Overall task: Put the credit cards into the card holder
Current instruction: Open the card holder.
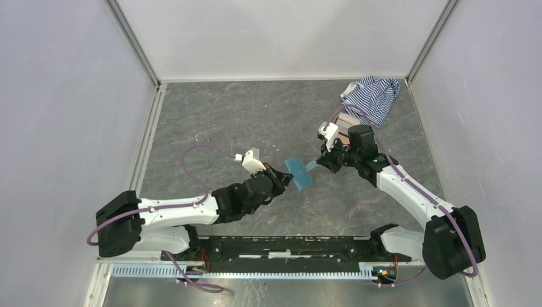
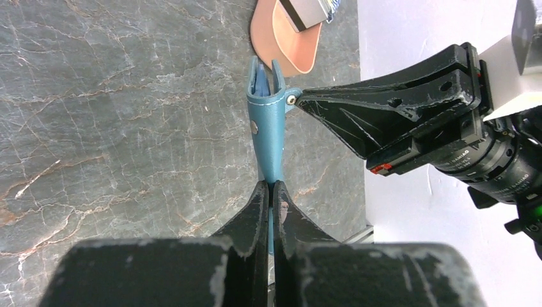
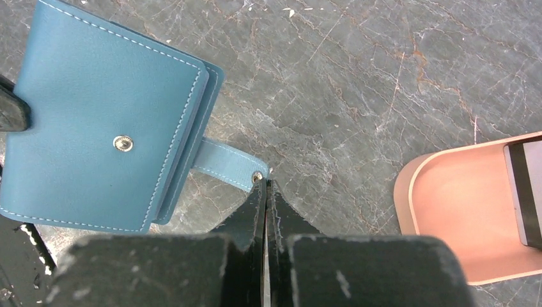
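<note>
Left jaws: clenched on one edge of the card holder (image 3: pixel 102 128). Right jaws: clenched on the end of its snap tab (image 3: pixel 227 165), which extends sideways. The card holder is folded shut and held between both arms over the grey surface (image 3: pixel 358 77). A pink case (image 3: pixel 460 211) nearby contains a credit card (image 3: pixel 527 192).

Left arm (image 1: pixel 185 211): base at 7 o'clock in the top view; forearm low, reaching toward 2 o'clock.
Left end effector (image 1: pixel 285 179): jaws pressed together on the edge of the card holder (image 1: pixel 298 171).
Right arm (image 1: pixel 409 192): base at 4 o'clock; forearm reaching toward 10 o'clock.
Right end effector (image 1: pixel 317 164): fingertips closed on the card holder's tab end.
Spacing: end effectors face each other, near, apart.
</note>
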You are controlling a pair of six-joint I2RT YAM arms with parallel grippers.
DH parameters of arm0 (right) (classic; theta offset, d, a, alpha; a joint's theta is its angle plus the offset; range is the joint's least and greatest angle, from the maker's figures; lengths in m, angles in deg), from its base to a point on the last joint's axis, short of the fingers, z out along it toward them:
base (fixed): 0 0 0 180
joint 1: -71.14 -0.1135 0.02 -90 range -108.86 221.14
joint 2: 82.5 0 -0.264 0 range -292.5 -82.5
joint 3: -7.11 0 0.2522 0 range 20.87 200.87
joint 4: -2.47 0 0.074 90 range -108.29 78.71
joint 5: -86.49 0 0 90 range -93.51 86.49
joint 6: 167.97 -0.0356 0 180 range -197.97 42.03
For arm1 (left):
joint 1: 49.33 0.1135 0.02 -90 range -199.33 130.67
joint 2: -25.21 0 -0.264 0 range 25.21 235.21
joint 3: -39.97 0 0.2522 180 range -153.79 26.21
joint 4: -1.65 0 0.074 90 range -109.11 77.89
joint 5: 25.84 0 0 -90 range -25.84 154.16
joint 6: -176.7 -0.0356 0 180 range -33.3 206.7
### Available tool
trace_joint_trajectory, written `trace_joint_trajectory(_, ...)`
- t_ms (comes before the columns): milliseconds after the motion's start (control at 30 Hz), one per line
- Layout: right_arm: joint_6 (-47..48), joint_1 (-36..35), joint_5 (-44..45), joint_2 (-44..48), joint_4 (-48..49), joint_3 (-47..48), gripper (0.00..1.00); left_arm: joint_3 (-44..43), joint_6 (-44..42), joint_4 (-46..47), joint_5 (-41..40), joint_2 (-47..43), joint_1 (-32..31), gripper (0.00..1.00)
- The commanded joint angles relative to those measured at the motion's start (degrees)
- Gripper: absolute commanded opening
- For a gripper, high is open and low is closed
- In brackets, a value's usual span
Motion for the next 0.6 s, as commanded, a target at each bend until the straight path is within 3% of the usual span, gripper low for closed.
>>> trace_joint_trajectory(0, -0.9, 1.0, -1.8, 0.6, 2.5, -0.5, 0.00, 1.6, -3.3, 5.2, -3.3, -3.0, -0.3, 0.02)
trace_joint_trajectory(200, -2.3, 4.4, -9.4, 1.2, 3.7, -1.5, 0.01, 6.5, -8.6, 12.8, -1.3, -5.8, 0.4, 0.02)
trace_joint_trajectory(400, -3.1, 5.3, -20.4, 1.7, 5.4, -3.9, 0.40, 10.7, -12.9, 21.1, 4.8, -6.8, 3.3, 0.02)
trace_joint_trajectory(567, -4.4, 5.4, -22.2, 2.2, 7.0, -4.5, 0.63, 9.7, -16.5, 22.1, 7.3, -5.6, 4.1, 0.02)
